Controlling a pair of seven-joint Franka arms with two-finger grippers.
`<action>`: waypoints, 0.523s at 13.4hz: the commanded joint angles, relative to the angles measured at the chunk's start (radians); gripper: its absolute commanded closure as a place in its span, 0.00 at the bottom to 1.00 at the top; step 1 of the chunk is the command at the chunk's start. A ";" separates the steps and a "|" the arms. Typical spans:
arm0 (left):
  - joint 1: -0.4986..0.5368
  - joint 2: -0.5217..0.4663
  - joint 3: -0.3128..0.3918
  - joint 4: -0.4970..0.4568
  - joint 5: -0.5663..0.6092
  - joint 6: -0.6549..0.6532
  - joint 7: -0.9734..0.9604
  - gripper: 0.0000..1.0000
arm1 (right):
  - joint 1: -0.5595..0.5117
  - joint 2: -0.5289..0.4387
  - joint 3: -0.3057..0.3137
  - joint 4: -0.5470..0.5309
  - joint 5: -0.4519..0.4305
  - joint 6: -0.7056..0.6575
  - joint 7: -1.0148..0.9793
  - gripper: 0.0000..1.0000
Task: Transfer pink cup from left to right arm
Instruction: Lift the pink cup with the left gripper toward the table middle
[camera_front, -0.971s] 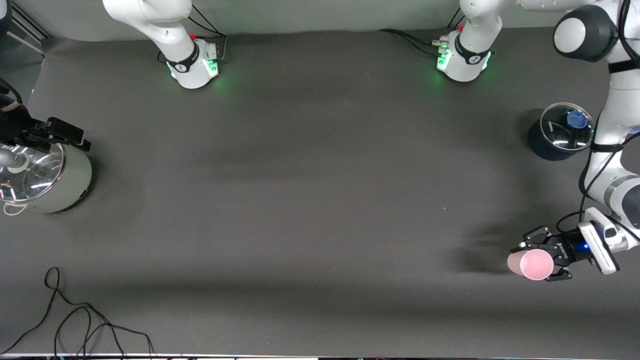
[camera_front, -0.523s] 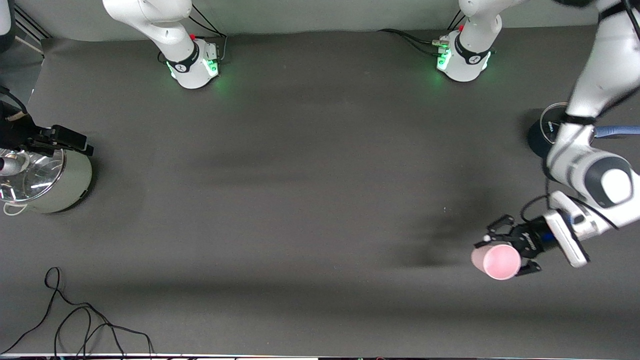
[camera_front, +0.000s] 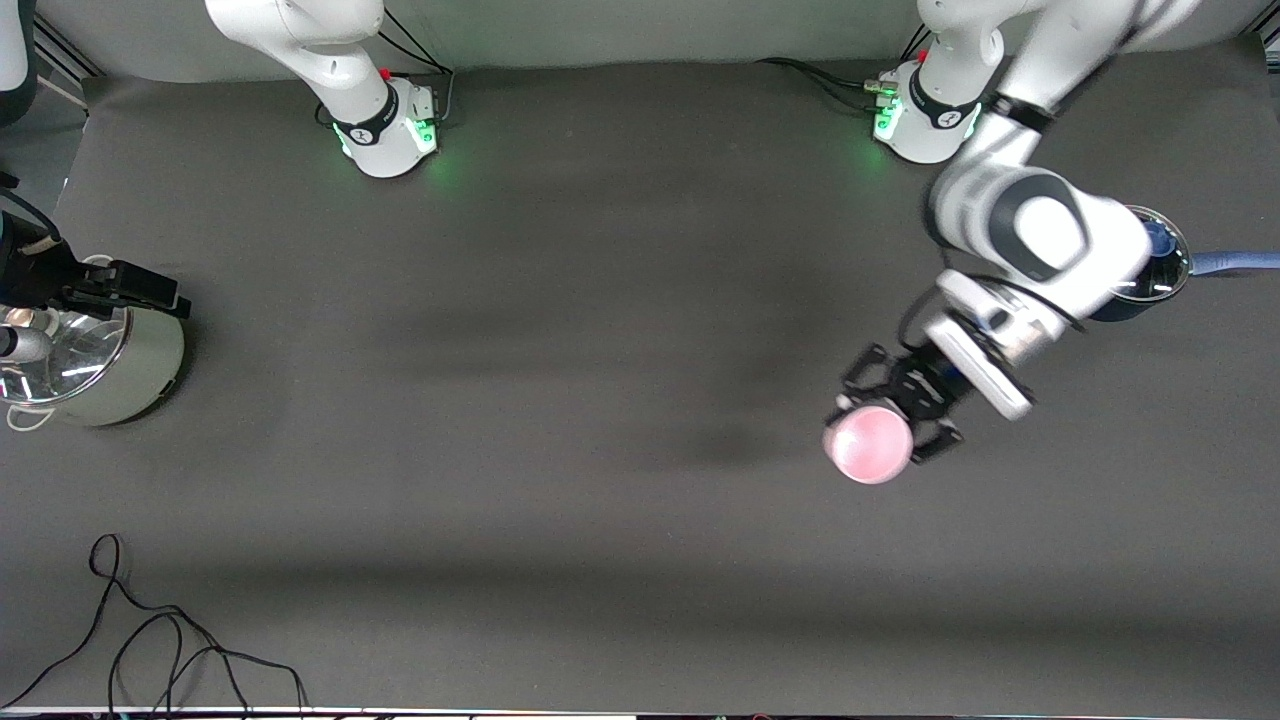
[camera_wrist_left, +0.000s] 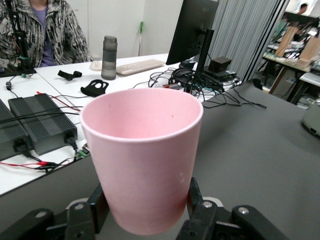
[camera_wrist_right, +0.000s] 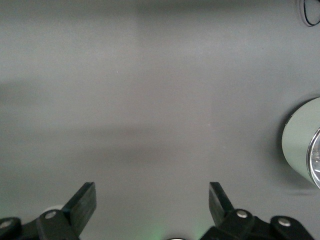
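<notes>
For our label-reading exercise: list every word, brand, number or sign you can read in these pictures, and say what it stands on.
None can be read.
Small white marks on the dark band of each arm base: too small to read.
The pink cup in the left gripper: plain, no print.

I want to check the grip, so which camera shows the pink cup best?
The left wrist view: the pink cup fills it, upright, its base clamped between the left gripper fingers. The front view shows the cup small, mostly its mouth, above the table. The right wrist view shows no cup, only the open right gripper.
</notes>
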 joint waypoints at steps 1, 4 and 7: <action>0.004 -0.035 -0.120 -0.019 -0.054 0.130 -0.032 0.55 | 0.010 -0.008 0.001 0.024 0.022 -0.012 -0.007 0.00; -0.089 -0.031 -0.185 0.033 -0.054 0.295 -0.117 0.55 | 0.034 -0.004 0.020 0.050 0.146 -0.011 0.197 0.00; -0.201 -0.003 -0.180 0.117 -0.049 0.392 -0.160 0.55 | 0.118 0.024 0.020 0.121 0.238 -0.005 0.446 0.00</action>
